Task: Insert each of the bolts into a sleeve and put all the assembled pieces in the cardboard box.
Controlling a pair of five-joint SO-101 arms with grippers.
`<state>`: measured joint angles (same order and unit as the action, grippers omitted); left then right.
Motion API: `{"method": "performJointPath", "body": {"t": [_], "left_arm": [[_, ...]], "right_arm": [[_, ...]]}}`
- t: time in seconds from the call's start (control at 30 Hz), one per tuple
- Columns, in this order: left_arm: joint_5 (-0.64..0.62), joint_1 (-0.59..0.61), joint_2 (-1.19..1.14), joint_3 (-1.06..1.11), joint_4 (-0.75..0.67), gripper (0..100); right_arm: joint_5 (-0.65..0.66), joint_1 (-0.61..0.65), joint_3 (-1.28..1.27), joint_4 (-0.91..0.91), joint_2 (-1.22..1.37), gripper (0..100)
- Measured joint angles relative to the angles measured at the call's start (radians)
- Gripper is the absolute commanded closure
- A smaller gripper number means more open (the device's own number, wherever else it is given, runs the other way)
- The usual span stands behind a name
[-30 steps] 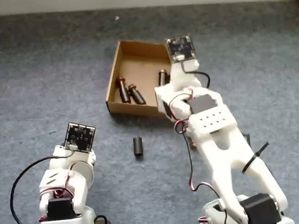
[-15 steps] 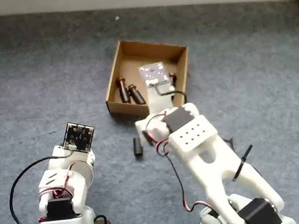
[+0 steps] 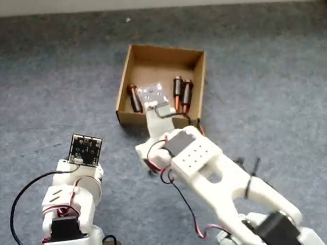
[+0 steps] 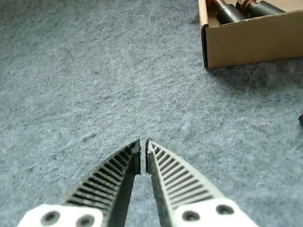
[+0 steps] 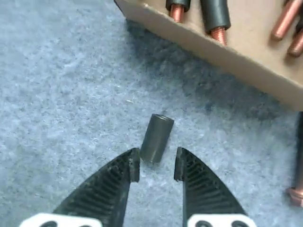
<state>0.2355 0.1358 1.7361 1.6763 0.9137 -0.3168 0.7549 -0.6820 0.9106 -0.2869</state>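
Note:
A dark sleeve [image 5: 156, 138] lies loose on the carpet just ahead of my right gripper [image 5: 156, 165], which is open with the sleeve's near end level with its fingertips. The cardboard box [image 3: 122, 87] [image 5: 222, 54] stands beyond it and holds several assembled pieces, such as two by its right wall [image 3: 182, 93] and one by its left wall [image 3: 133, 98]. A bare copper bolt [image 5: 298, 161] lies on the carpet beside the box. My left gripper [image 4: 143, 146] is shut and empty over bare carpet, short of the box corner [image 4: 251, 42].
The right arm [image 3: 187, 155] stretches over the carpet in front of the box, and its camera board [image 3: 152, 94] covers part of the box's inside. The left arm [image 3: 77, 190] stands at the near left. Grey carpet lies all around.
The right arm has swung left from the box's right side to the carpet in front of the box, over the loose sleeve. A second piece now shows at the box's right wall. The left arm kept still.

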Motion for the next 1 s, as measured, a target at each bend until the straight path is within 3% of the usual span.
{"method": "performJointPath", "body": {"t": [0.73,0.87,1.0], "left_arm": [[0.0,0.0,0.0,0.0,0.0,95],[0.0,0.0,0.0,0.0,0.0,95],[0.0,0.0,0.0,0.0,0.0,95]], "right_arm": [[0.0,0.052,0.098,-0.101,0.35,88.5],[0.0,0.051,0.1,-0.101,0.351,98.6],[0.028,0.048,0.1,-0.101,0.353,99.3]]}}
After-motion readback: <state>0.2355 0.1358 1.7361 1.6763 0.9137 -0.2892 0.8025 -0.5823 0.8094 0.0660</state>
